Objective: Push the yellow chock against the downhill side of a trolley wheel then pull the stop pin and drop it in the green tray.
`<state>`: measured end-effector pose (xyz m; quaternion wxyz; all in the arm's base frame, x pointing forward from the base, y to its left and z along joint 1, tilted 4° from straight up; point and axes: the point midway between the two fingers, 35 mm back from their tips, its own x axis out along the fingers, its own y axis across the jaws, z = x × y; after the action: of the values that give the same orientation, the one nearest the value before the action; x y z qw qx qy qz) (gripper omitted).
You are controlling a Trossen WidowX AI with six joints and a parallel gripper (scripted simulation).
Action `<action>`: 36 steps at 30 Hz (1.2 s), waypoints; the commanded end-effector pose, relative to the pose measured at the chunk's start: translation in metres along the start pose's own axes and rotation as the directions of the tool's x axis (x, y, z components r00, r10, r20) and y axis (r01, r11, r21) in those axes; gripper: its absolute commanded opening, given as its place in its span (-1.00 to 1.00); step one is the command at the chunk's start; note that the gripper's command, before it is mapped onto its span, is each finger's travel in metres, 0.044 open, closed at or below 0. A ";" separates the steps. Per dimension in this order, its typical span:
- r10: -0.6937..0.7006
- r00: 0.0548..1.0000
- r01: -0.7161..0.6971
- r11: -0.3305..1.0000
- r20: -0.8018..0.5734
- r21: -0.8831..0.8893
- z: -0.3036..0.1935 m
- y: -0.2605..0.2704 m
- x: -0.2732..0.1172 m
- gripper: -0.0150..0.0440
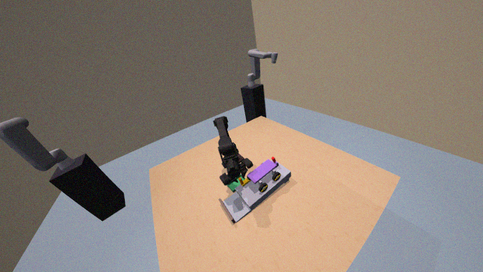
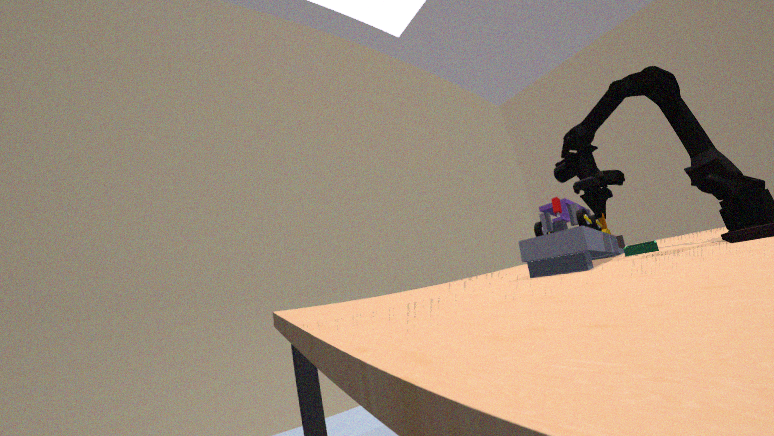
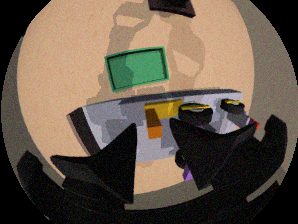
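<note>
The yellow chock (image 1: 245,183) (image 2: 606,231) (image 3: 165,108) lies on the ramp (image 1: 249,196) (image 2: 557,246) (image 3: 115,112), beside the near-side wheel (image 3: 195,116), which stands at 3 o'clock from it in the wrist view; whether the two touch cannot be told. Its orange handle (image 1: 241,181) (image 2: 602,220) (image 3: 154,131) stands between the black fingers, with a gap visible on either side in the wrist view: the jaws are partly open and grip nothing. In the top view, the trolley, with its purple deck (image 1: 262,170) (image 2: 567,208) (image 3: 187,174), sits on the ramp at 2 o'clock from the chock. Farther along that direction, the red-headed stop pin (image 1: 273,159) (image 2: 556,204) (image 3: 256,124) is upright at the trolley's uphill end. The ramp's low end points to 8 o'clock. The green tray (image 1: 233,185) (image 2: 641,248) (image 3: 136,70) rests on the bench (image 1: 304,229) (image 2: 541,352) (image 3: 60,65), off the ramp, at 11 o'clock from the chock in the wrist view. The black arm (image 1: 226,145) (image 2: 677,113) reaches in from 11 o'clock in the top view. Beyond the bench, one grey arm (image 1: 25,145) stands on a black pedestal at 9 o'clock and another (image 1: 256,65) at 12 o'clock.
</note>
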<state>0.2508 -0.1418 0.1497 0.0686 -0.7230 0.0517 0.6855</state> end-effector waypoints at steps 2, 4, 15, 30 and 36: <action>-0.003 1.000 0.003 1.000 -0.007 -0.005 -0.001 0.000 -0.018 0.15; -0.003 1.000 0.003 1.000 -0.007 -0.005 -0.001 0.000 -0.024 0.15; 0.001 1.000 -0.001 1.000 -0.004 0.000 -0.001 0.001 -0.031 0.51; -0.047 0.994 -0.020 0.803 -0.097 -0.595 -0.031 -0.075 -0.052 0.15; -0.115 0.990 -0.008 0.542 -0.084 -0.840 -0.042 -0.125 -0.058 0.15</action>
<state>0.3003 -0.0550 0.2068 -0.2069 -0.7304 -0.2259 0.6104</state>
